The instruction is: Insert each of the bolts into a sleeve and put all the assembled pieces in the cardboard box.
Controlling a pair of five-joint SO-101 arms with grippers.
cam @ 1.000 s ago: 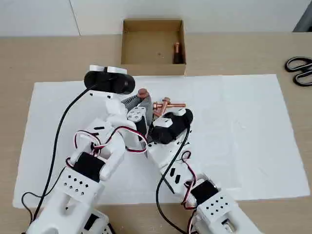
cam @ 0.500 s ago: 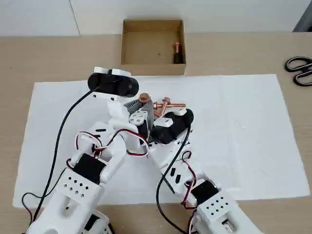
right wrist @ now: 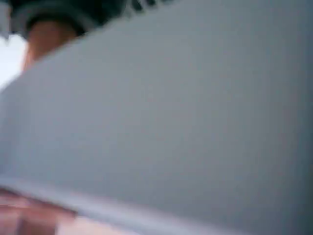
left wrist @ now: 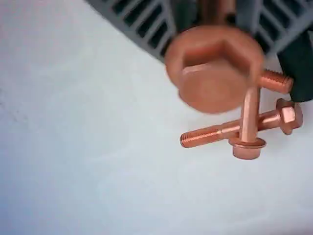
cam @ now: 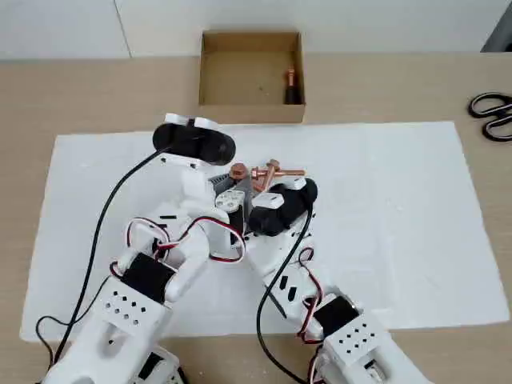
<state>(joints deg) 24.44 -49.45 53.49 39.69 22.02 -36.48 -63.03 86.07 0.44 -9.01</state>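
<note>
Bolt (left wrist: 213, 71) (copper) in left gripper (cam: 236, 178), cardboard box (cam: 210, 74) beyond

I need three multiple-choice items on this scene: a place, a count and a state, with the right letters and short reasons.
1. The scissors lie: A on the white sheet; B on an arm; C on the bare table.
2. How many assembled pieces lie in the cardboard box? A none; B one; C three.
3. The left fingers are: A shut on a copper bolt; B open; C shut on a sleeve.
Key: 1 C, they rest on wood beyond the sheet; 2 B, a single one lies by the wall; 3 A, the bolt's head sticks out between them.
</note>
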